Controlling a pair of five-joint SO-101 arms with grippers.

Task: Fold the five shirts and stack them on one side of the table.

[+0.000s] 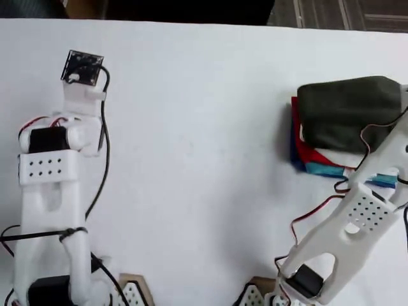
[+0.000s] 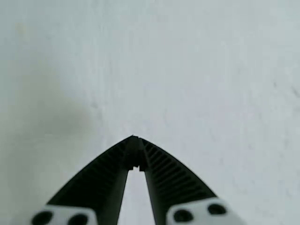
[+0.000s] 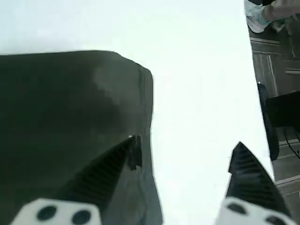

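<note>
High view, table: I am looking down on a flat white table (image 1: pixel 204 127) with both arms at its near edge.
High view, shirts: a pile of folded shirts (image 1: pixel 338 127) is sitting at the table's right side. A dark green folded shirt (image 1: pixel 350 111) is lying on top, with red (image 1: pixel 312 153), blue (image 1: pixel 297 156), white (image 1: pixel 344 158) and teal (image 1: pixel 322 169) layers showing at the edges under it.
High view, left arm: the white left arm (image 1: pixel 48 166) is standing over bare table on the left, well apart from the pile.
High view, right arm: the white right arm (image 1: pixel 357 217) is leaning across the pile's near corner, its red and black wires trailing over the shirts.
Left wrist view, gripper: I am seeing the black ribbed left gripper (image 2: pixel 135 140) clenched, its tips meeting with nothing between them, over bare white table (image 2: pixel 187 70).
Right wrist view, gripper: the black right gripper (image 3: pixel 186 145) is hanging released, jaws spread wide and grasping nothing. One finger is sitting over the dark green folded shirt (image 3: pixel 70 108), the other over white table (image 3: pixel 197 70) just beside the shirt's edge.
Right wrist view, surroundings: a dark wooden floor (image 3: pixel 276 61) is showing past the table's edge.
</note>
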